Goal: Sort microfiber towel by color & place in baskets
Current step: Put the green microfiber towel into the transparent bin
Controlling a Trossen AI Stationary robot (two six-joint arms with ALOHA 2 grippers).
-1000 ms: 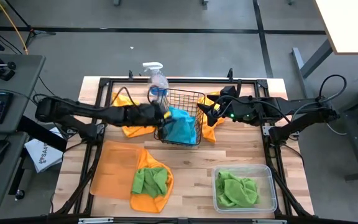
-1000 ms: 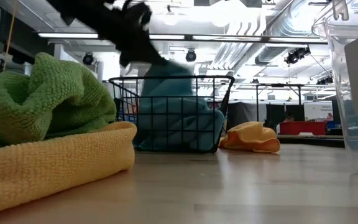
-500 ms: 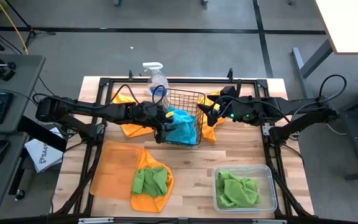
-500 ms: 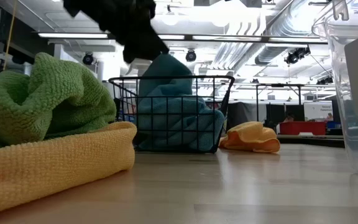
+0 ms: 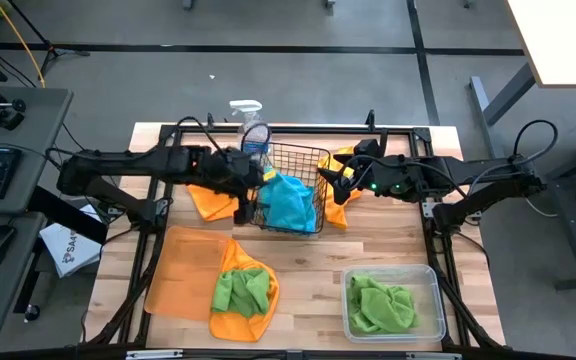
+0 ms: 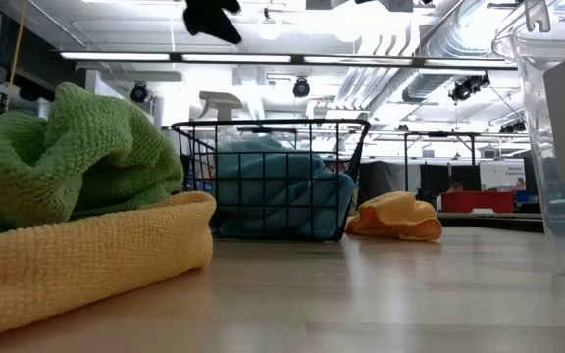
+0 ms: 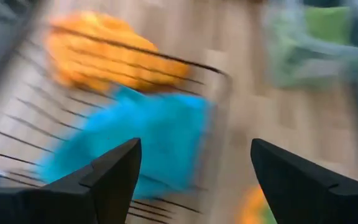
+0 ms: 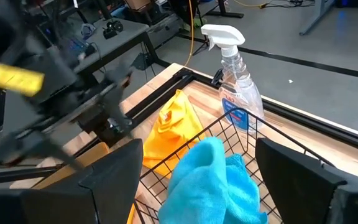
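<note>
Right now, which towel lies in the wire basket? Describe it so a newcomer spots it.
Find the black wire mesh basket at the table's far middle, beside the spray bottle. The turquoise towel is crumpled inside it, the only blue cloth; orange ones lie outside.

Clear spray bottle (image 5: 251, 122) stands upright at the far edge of the desk (image 5: 308, 262). White printed bag (image 5: 70, 247) lies beside the desk's left edge.
</note>
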